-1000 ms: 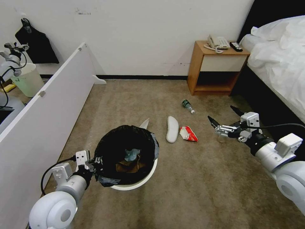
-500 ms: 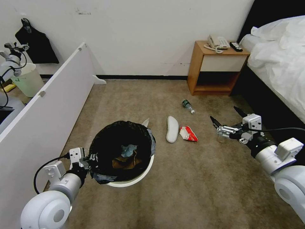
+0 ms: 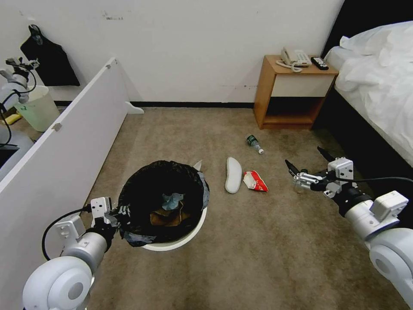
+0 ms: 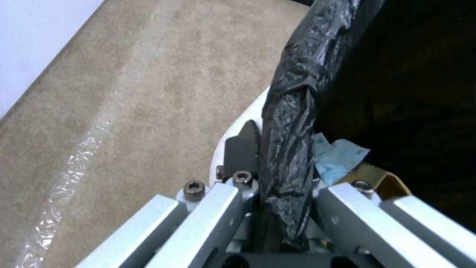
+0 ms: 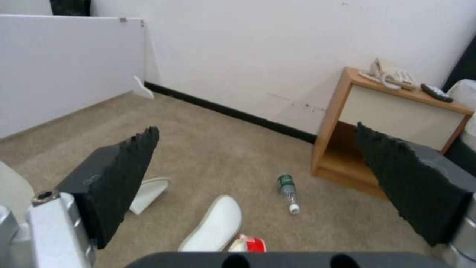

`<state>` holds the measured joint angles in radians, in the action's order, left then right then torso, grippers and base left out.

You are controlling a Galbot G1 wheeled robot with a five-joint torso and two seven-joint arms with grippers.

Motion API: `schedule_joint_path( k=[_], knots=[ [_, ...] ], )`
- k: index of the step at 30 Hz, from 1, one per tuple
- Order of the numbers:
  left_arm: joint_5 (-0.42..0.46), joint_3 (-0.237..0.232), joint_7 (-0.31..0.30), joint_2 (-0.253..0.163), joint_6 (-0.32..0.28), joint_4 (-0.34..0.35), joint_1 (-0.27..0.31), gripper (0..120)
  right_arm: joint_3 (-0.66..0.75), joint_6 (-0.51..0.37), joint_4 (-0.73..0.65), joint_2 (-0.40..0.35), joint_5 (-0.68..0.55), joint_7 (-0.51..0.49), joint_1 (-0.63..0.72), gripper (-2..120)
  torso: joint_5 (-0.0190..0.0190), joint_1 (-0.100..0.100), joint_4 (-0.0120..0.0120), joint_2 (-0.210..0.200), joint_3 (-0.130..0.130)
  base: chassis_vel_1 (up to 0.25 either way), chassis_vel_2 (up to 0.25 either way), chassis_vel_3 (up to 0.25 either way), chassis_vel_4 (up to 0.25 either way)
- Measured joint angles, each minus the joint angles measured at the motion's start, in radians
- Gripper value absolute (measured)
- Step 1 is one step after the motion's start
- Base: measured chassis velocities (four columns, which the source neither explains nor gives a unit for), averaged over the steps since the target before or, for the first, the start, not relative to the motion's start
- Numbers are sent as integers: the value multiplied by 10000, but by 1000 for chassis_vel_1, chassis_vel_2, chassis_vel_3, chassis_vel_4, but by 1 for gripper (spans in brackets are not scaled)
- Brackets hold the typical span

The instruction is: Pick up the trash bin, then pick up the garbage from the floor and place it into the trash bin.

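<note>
The trash bin [image 3: 180,242], white with a black bag over its rim, hangs tilted at lower left. My left gripper [image 3: 121,214] is shut on its near rim [image 4: 285,123], one finger outside and one inside. A light-blue wad [image 3: 171,200] and brown cardboard [image 3: 165,218] lie inside. On the floor [image 3: 266,241] lie a white slipper [image 3: 233,174], a red-white wrapper [image 3: 255,181] and a small bottle [image 3: 254,144]. A second slipper [image 3: 197,165] pokes out behind the bin. My right gripper [image 3: 303,157] hovers open to the right of the wrapper, with the slipper [image 5: 213,223] and bottle [image 5: 286,188] ahead of it.
A wooden nightstand [image 3: 292,90] with a telephone stands against the back wall. A bed [image 3: 378,86] runs along the right. A white panel [image 3: 60,142] fences the left side, with a cream bucket [image 3: 36,107] behind it.
The left gripper has lifted the bin a little higher. The right gripper has drifted slightly right and lower, still open.
</note>
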<state>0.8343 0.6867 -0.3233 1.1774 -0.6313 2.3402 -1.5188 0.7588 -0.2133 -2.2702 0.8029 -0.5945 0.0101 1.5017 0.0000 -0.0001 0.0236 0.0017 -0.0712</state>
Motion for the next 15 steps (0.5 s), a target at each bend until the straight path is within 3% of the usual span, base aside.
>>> schedule_joint_path(
  k=[15],
  knots=[
    [4,41,3,30,35,-20,38,1,-47,-190,-9,77,44,49,33,100,0,0,0,0,0,0,0,0,0]
  ],
)
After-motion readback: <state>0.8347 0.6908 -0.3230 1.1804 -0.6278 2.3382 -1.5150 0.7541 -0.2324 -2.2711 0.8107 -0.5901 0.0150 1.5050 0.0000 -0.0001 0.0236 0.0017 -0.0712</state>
